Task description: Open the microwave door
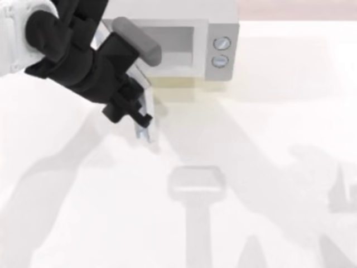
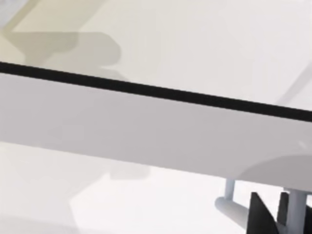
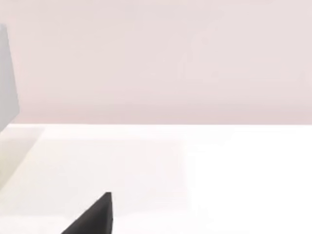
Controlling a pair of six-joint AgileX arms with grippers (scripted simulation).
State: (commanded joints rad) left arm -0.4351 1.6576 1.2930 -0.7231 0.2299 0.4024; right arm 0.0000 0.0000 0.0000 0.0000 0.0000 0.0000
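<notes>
One left pincer (image 1: 144,120) grips the microwave door (image 1: 146,106), swung wide; the microwave (image 1: 189,39) shows a bare pale cavity.

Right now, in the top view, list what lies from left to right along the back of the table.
Left arm → its claw at the free edge of the swung-open microwave door → microwave with its open pale cavity → two round silver knobs on the right panel.

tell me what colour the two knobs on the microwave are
Silver, with a slightly bluish sheen, on the light grey microwave; the knobs show best in the top view.
</notes>
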